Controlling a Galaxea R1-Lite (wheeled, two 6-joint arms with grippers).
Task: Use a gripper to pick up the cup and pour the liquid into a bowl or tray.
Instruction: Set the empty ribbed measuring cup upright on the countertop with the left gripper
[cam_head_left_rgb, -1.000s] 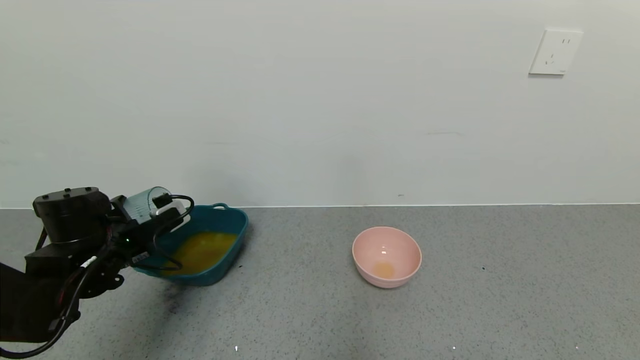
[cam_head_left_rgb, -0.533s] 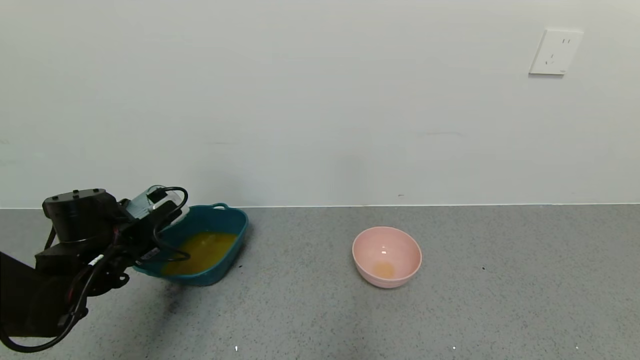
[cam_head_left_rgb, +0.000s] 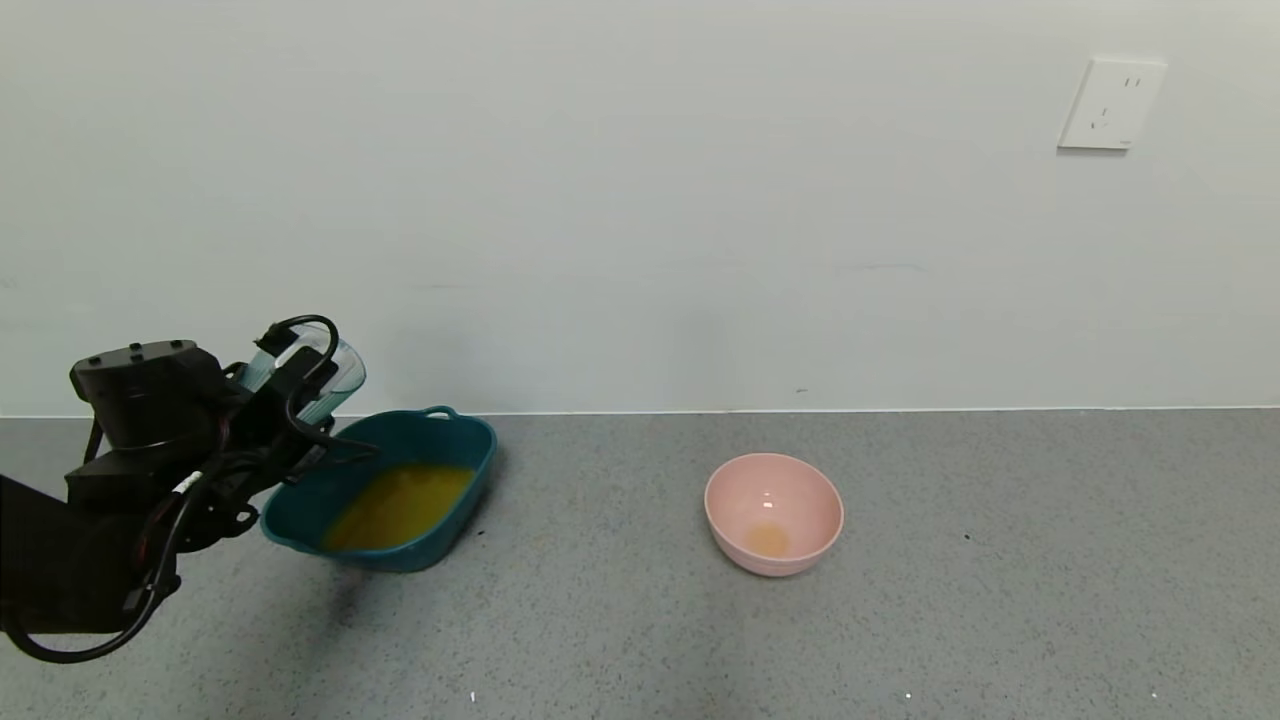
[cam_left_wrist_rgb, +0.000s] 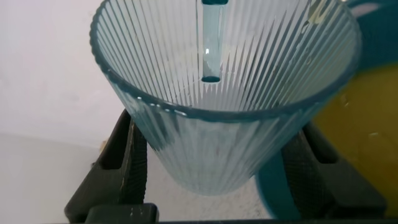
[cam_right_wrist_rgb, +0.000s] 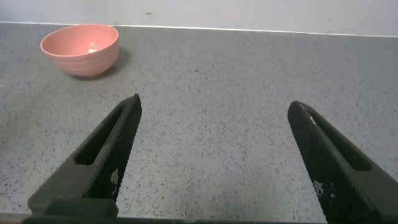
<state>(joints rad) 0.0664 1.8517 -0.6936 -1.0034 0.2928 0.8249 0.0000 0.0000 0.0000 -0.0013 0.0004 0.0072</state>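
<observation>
My left gripper (cam_head_left_rgb: 296, 392) is shut on the ribbed pale blue-green cup (cam_head_left_rgb: 322, 381) and holds it tilted above the left rear rim of the dark teal basin (cam_head_left_rgb: 470, 452). Orange-yellow liquid (cam_head_left_rgb: 400, 505) lies in the basin. In the left wrist view the cup (cam_left_wrist_rgb: 217, 134) looks empty between the two black fingers (cam_left_wrist_rgb: 127, 165), with the basin and liquid (cam_left_wrist_rgb: 367, 124) beside it. My right gripper (cam_right_wrist_rgb: 214, 140) is open and empty over bare counter; it is out of the head view.
A round pink bowl (cam_head_left_rgb: 773, 512) with a small orange residue stands on the grey speckled counter right of the basin; it also shows in the right wrist view (cam_right_wrist_rgb: 81, 48). A white wall runs along the back, with a socket (cam_head_left_rgb: 1110, 103).
My left gripper has lifted the cup higher and swung it back toward upright, moving it left off the basin's middle. The liquid in the basin is settling.
</observation>
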